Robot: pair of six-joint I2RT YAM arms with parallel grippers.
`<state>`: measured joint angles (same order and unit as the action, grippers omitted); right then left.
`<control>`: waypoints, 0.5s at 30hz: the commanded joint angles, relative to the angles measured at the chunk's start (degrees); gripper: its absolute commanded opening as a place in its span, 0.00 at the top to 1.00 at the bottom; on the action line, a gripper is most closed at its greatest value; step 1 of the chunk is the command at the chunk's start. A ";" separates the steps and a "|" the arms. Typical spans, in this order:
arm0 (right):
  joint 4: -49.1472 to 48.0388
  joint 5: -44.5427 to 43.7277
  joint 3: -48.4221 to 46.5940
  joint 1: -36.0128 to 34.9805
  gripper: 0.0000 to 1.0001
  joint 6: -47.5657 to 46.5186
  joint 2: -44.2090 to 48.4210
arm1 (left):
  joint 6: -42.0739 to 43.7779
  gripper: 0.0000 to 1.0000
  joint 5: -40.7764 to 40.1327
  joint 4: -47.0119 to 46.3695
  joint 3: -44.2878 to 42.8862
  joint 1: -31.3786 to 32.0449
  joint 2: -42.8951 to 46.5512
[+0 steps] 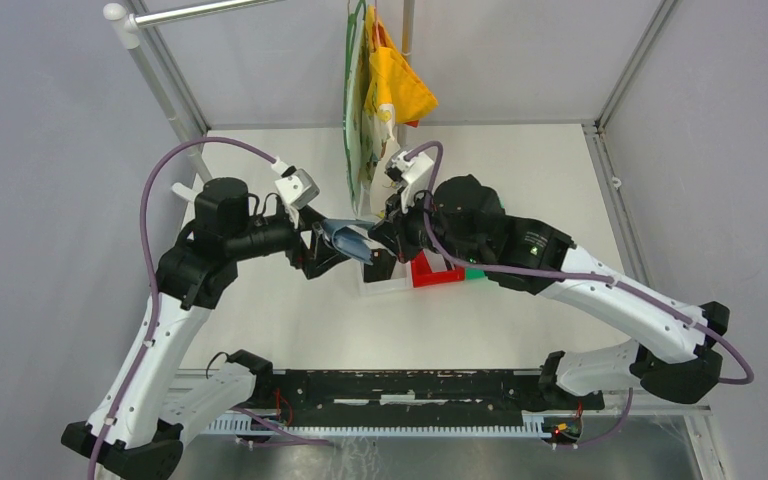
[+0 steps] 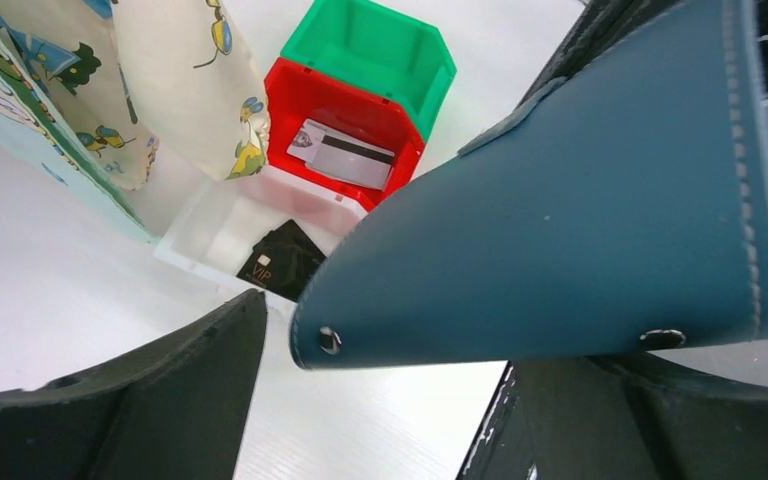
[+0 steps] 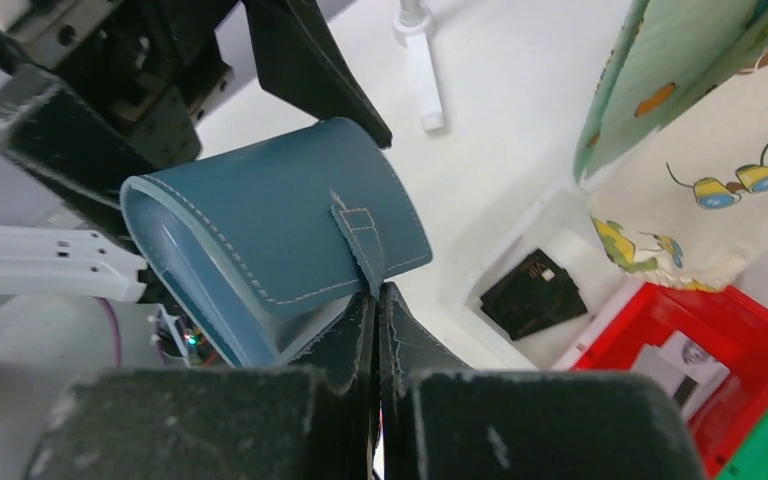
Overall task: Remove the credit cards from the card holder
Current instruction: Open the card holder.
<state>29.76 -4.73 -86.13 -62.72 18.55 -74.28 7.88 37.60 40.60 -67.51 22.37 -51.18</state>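
Observation:
The teal card holder point(image 1: 346, 238) hangs in the air between my two grippers, bulged half open. My right gripper point(image 1: 380, 243) is shut on its small tab point(image 3: 360, 235); the fingers meet point(image 3: 377, 295) just under the flap. My left gripper point(image 1: 326, 252) has its jaws wide apart around the holder point(image 2: 580, 200), with table showing between one finger point(image 2: 140, 400) and the holder's edge. A black credit card point(image 2: 282, 262) lies in the white bin point(image 2: 205, 225). A pale grey-white card point(image 2: 345, 155) lies in the red bin point(image 2: 282, 110). No card shows inside the holder point(image 3: 270, 220).
A green bin point(image 2: 370, 45) adjoins the red one; the three bins sit in a row under the grippers point(image 1: 425, 272). Printed cloth bags point(image 1: 375, 90) hang from a rack right behind the grippers. A white rack pole point(image 1: 155, 70) stands at the back left.

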 commanded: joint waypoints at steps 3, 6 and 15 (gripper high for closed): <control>9.76 -16.92 -11.55 -4.30 1.00 -5.32 -5.63 | 7.08 0.00 1.96 4.21 -0.71 0.22 2.62; 12.49 -20.97 -15.94 -6.20 1.00 -6.55 -8.51 | 7.95 0.00 0.13 4.90 2.00 0.14 4.28; 18.12 -28.23 -23.50 -9.42 1.00 -8.36 -16.23 | 4.06 0.00 -4.79 0.57 8.34 0.21 10.54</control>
<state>45.89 -26.57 -105.14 -71.07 11.88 -88.47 12.40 32.77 45.30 -60.75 22.37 -45.01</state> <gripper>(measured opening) 0.010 0.993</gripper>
